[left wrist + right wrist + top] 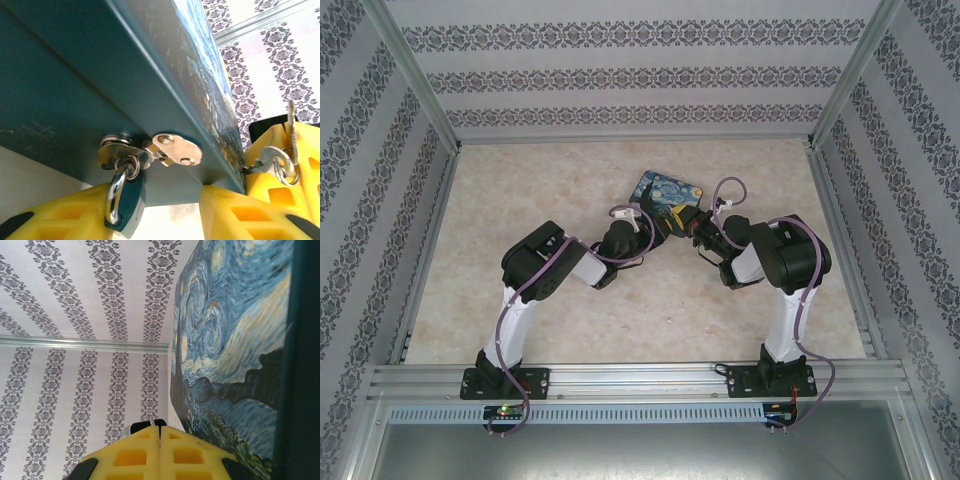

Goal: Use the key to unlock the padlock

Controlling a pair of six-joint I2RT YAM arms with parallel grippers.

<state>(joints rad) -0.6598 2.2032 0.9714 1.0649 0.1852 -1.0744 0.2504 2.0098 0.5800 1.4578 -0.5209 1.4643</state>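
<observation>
Teal metal, left wrist: I see the box (75, 90) side with its silver hasp (172, 150). The padlock (127, 202) hangs from it by the shackle, its body low against one yellow finger.
Left gripper, left wrist: my left gripper (162, 200) stands spread beneath the box, pinching nothing.
Key, left wrist: the key (270, 161) is held on its ring at the right gripper (294, 147), by the box corner and well apart from the padlock.
Right wrist: its jaws are pressed together beside the painted lid.
Top: both arms meet at the box on the table (520, 200).
Risk: the padlock dangles freely. If I push the key in without steadying it, I judge the blade will skid off the keyway. The loose ring could snag the hasp.
</observation>
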